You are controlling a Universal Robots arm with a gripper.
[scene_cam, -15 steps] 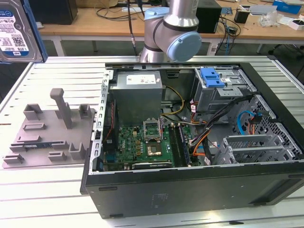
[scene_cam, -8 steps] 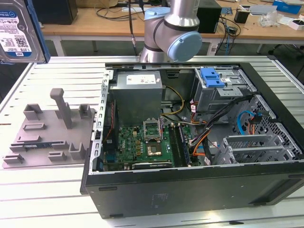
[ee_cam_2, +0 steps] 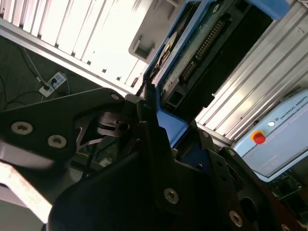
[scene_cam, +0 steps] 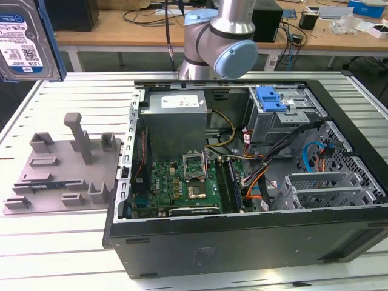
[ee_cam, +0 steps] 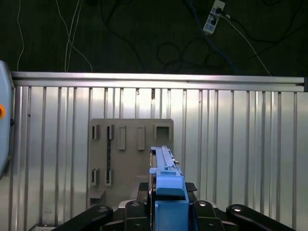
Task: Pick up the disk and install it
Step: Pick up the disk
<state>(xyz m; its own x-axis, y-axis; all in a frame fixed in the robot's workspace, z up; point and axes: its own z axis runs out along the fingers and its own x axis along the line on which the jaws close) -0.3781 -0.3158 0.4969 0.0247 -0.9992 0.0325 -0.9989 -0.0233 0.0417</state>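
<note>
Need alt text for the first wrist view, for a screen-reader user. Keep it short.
The end effector grips the disk, blue-framed and seen edge-on. Beyond it, a grey fixture plate lies on a slatted metal table, with cables and a power strip on the dark floor past the table's edge.

The disk (scene_cam: 27,37), upper left of the exterior view, has a silvery metal body, a glossy blue-and-white paper label and a smooth blue plastic carrier (ee_cam: 168,195). The fingers (ee_cam_2: 149,144) are matt black. The counter (scene_cam: 60,254) is ribbed bare metal with a satin sheen. The fixture plate (scene_cam: 60,167) is matt grey plastic. The computer case (scene_cam: 242,248) is matt black painted metal, its drive cage (scene_cam: 285,124) dull bare sheet metal under a blue plastic latch (scene_cam: 270,99).
</note>
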